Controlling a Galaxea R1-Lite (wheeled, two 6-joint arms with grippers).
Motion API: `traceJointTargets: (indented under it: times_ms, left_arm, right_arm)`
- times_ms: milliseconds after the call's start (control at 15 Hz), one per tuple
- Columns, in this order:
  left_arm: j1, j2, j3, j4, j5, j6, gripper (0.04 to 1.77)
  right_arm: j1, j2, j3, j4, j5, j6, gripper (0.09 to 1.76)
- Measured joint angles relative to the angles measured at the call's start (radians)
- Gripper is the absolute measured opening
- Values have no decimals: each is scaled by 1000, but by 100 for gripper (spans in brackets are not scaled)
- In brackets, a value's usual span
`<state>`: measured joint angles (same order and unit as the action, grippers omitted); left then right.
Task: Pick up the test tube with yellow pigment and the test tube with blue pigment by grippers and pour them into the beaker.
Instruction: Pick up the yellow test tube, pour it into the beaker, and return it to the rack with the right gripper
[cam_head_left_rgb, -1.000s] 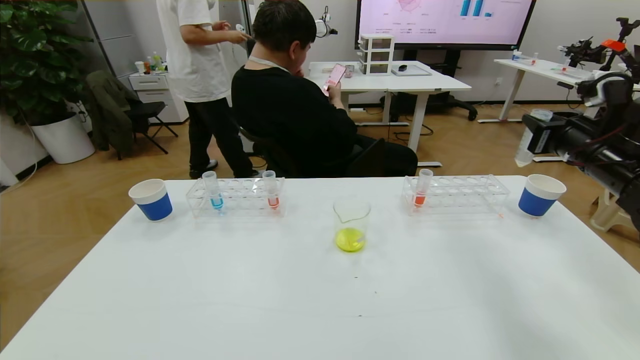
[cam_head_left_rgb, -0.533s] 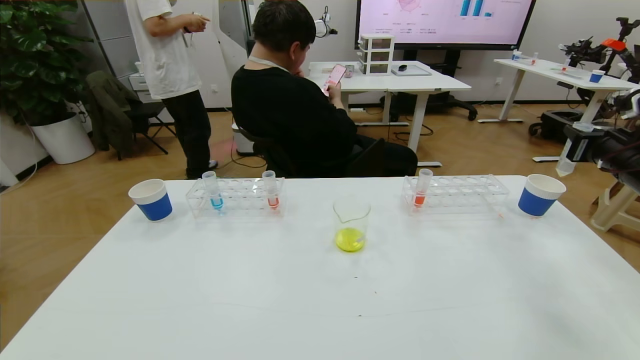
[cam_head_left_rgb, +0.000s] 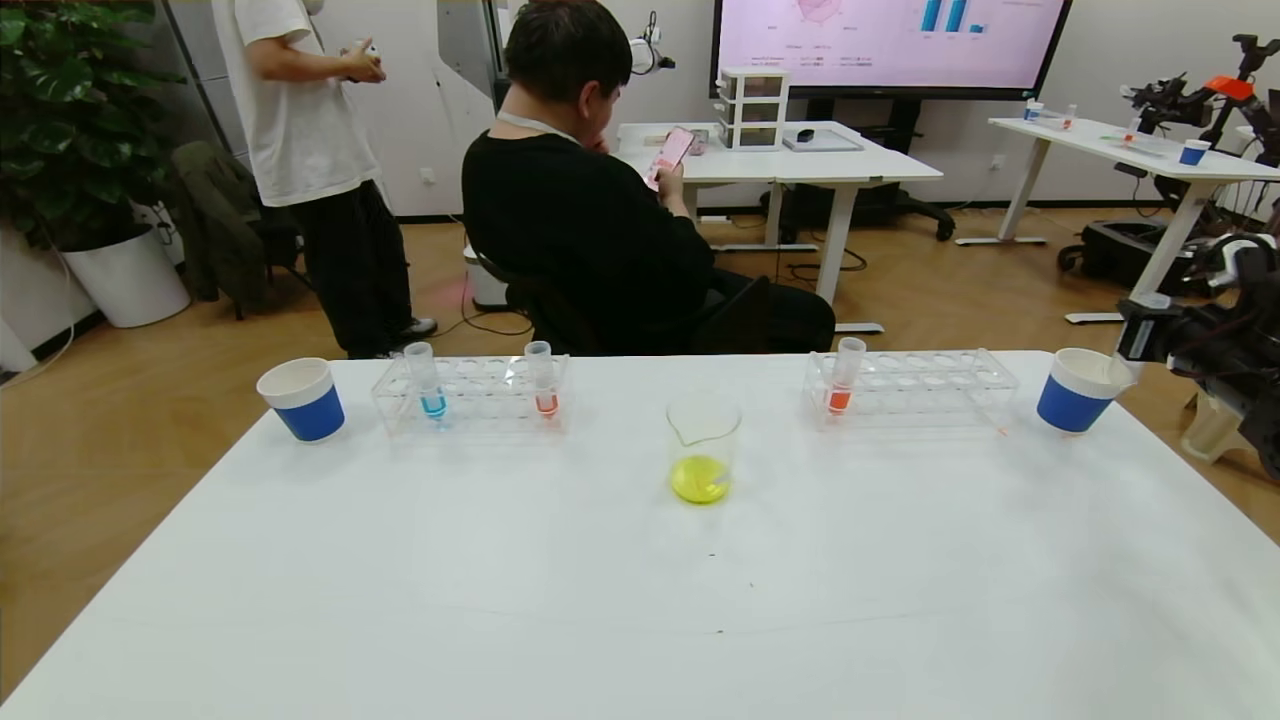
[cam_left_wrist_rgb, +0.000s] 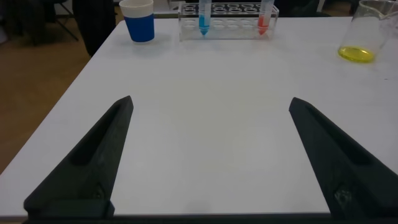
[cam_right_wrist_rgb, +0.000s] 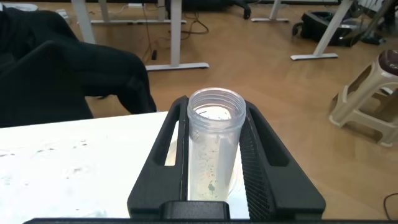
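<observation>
Right wrist view: right claw (cam_right_wrist_rgb: 214, 134) clamped on drained tube (cam_right_wrist_rgb: 213, 146), tip dipping into blue cup (cam_head_left_rgb: 1080, 389) for dumping; yellow already in beaker (cam_head_left_rgb: 702, 447); left claw (cam_left_wrist_rgb: 211, 155) wide, idle.

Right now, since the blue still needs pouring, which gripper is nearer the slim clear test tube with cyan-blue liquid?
Left. The left gripper faces the blue tube across bare table; the right gripper is over the far-right paper cup.
</observation>
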<state>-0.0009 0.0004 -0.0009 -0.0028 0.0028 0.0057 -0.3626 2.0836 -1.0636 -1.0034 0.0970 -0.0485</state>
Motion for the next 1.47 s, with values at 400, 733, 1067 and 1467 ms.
traceJointTargets:
  times_ms: [400, 733, 1067, 1467]
  left_arm:
    - [0, 0, 0, 0, 0, 0, 175]
    - [0, 0, 0, 0, 0, 0, 175]
    - [0, 0, 0, 0, 0, 0, 175]
    - [0, 0, 0, 0, 0, 0, 175]
  right_arm:
    - [2, 76, 3, -61, 1, -5, 51]
    - [15, 51, -5, -55, 0, -33, 51]
    - [28, -16, -63, -3, 3, -84, 51]
    - [36, 51, -139, -29, 5, -82, 51]
